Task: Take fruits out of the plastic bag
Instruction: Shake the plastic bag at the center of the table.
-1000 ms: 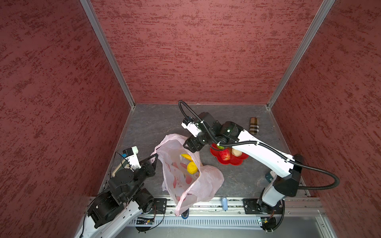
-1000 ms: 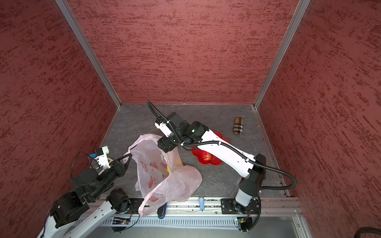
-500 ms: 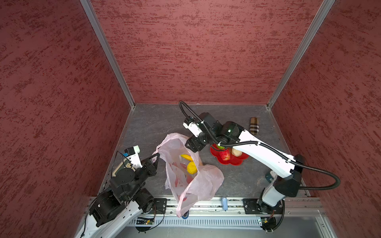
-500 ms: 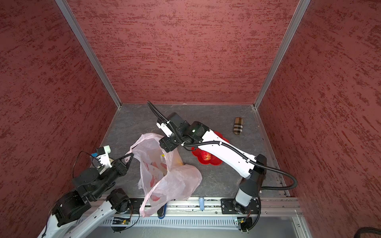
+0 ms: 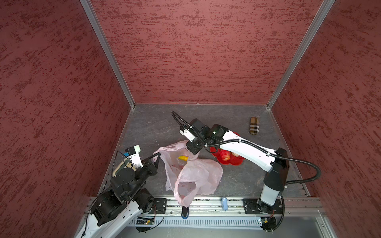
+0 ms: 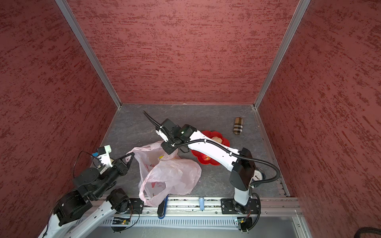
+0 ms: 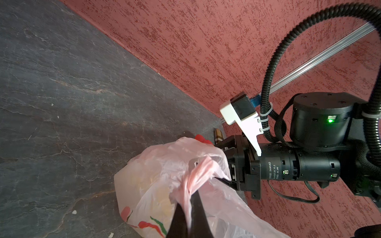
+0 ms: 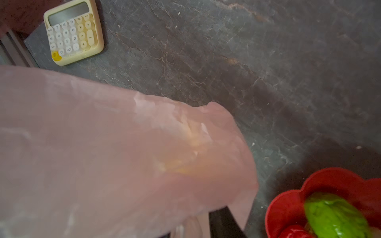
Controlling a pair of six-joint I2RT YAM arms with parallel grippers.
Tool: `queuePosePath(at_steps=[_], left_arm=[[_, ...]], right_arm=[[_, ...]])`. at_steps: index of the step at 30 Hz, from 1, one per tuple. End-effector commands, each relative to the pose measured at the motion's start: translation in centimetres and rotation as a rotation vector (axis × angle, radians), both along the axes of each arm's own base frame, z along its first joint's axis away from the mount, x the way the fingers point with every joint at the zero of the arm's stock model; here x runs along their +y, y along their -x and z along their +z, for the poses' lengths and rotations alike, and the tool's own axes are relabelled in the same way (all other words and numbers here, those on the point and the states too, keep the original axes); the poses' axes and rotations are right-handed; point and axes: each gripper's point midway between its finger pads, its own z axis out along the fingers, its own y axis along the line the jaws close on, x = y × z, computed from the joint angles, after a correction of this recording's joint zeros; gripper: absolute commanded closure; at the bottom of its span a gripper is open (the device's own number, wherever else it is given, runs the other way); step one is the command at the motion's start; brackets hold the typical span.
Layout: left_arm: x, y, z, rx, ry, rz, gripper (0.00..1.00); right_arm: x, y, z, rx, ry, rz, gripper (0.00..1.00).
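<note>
Dark grey stone-look tabletop (image 5: 162,123), boxed in by textured red panels (image 5: 195,51), lies under both your arms.

Your left gripper (image 5: 157,155) is pressed together on a loop handle of the plastic bag (image 5: 195,175). In the left wrist view the twisted pink strand sits pinched between the two black fingers (image 7: 178,224). The handle is lifted off the table on the side of the bag nearest that arm.

Your right gripper (image 5: 193,150) dips into the far rim of the bag's mouth. Its tips are hidden by the plastic, but they are partly open; you cannot tell whether they are closing on anything. In the right wrist view pale pink film fills most of the picture, with a yellow blur showing through it.

A yellow fruit (image 5: 183,158) shows in the open mouth of the bag, just beside your right gripper. The bag lies crumpled across the near middle of the table, and its near end hangs over the front rail (image 5: 206,203).

Just beside the bag, under your right forearm, sits a red flower-shaped plate (image 5: 231,163). It holds a red bumpy fruit (image 5: 224,155), a beige fruit (image 6: 216,139) seen in a top view, and a green fruit (image 8: 334,214) seen in the right wrist view.

A checked pouch (image 5: 254,125) lies near the far corner, well apart from the plate. A cream calculator (image 8: 74,33) rests at the table's edge by your left arm.
</note>
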Motion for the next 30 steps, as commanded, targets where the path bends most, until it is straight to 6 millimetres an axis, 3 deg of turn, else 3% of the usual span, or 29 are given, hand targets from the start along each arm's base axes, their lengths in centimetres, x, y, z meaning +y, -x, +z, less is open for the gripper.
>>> queuePosePath(at_steps=[1, 7, 14, 21, 23, 26, 30], left_arm=[[-0.5, -0.3, 0.9, -0.041, 0.022, -0.012, 1.00], [-0.6, -0.9, 1.9, -0.079, 0.032, 0.001, 1.00], [-0.6, -1.8, 2.7, -0.126, 0.013, 0.032, 1.00], [-1.0, -2.7, 1.6, -0.114, 0.001, 0.049, 1.00], [-1.0, -3.0, 0.7, -0.095, -0.014, 0.059, 1.00], [-0.5, -3.1, -0.4, -0.064, -0.053, 0.084, 1.00], [0.3, -3.1, -1.3, -0.044, -0.110, 0.115, 1.00]], right_arm=[[1.1, -2.7, 4.9, -0.181, -0.092, 0.015, 0.80], [3.1, -5.7, 8.1, -0.341, -0.150, 0.071, 0.88], [3.7, -9.0, 11.9, -0.475, -0.186, 0.120, 0.90], [4.2, -10.4, 12.2, -0.485, -0.199, 0.229, 0.89], [4.3, -10.4, 11.4, -0.466, -0.193, 0.247, 0.82], [3.9, -10.1, 9.6, -0.414, -0.171, 0.237, 0.60], [1.7, -8.8, 9.0, -0.381, -0.170, 0.162, 0.36]])
